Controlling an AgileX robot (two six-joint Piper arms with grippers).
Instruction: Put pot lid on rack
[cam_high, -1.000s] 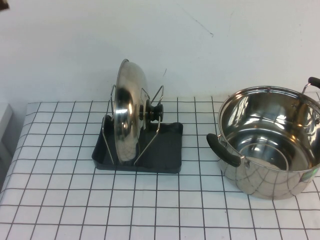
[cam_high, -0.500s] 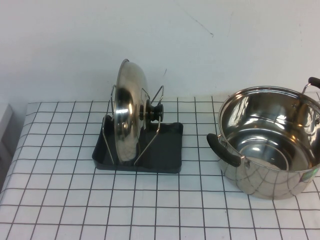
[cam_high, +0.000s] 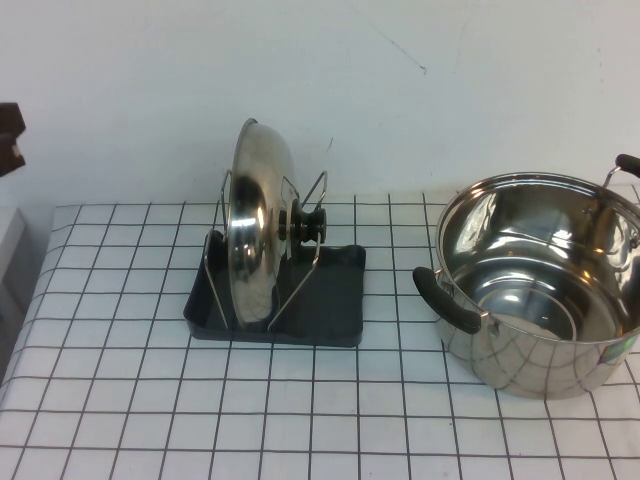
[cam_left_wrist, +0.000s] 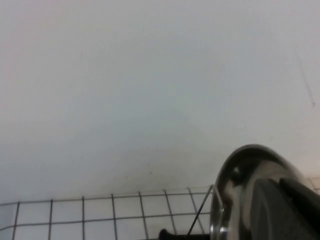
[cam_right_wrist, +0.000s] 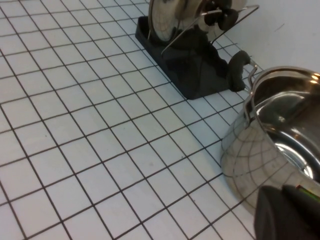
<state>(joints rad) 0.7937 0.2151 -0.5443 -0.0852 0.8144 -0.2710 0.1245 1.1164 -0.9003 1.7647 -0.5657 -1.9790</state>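
The shiny steel pot lid (cam_high: 253, 228) stands on edge in the rack (cam_high: 335, 300), leaning between the two wire loops, with its black knob (cam_high: 306, 224) facing right. It also shows in the left wrist view (cam_left_wrist: 240, 190) and in the right wrist view (cam_right_wrist: 172, 15). My left gripper (cam_left_wrist: 280, 187) is shut and empty, off the table's left side and apart from the lid; a dark part of it shows at the left edge of the high view (cam_high: 8, 135). My right gripper (cam_right_wrist: 282, 192) is shut and empty, beside the pot.
A deep steel pot (cam_high: 545, 290) with black side handles stands at the right of the checked tablecloth (cam_high: 200, 400). A white wall runs behind the table. The pot also shows in the right wrist view (cam_right_wrist: 280, 130).
A dark part of my left gripper has come into the high view at its left edge. The lid, rack and pot have not moved.
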